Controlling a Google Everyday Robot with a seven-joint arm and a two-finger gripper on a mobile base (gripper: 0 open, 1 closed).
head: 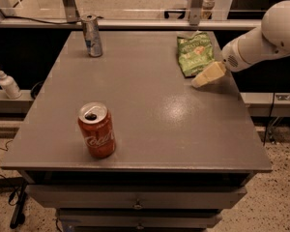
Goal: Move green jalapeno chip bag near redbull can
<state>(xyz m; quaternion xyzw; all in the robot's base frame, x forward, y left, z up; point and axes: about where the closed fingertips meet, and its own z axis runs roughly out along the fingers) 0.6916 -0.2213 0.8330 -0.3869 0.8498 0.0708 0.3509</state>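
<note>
Gripper (198, 83) at right, pointing down-left off white arm (261, 37).

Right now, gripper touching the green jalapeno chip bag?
Cannot tell. Camera view puts the gripper at the chip bag's lower-right edge; neither gap nor contact shows.

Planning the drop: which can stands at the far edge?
The slim silver-and-blue metal can, far left; the wider red can is up front. Gripper is beside the crinkled green bag.

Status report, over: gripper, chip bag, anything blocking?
Cream gripper at near edge of crinkled green jalapeno chip bag. Bag flat, far right. Slim silver-and-blue redbull can far left. Red cola can front, off path.
</note>
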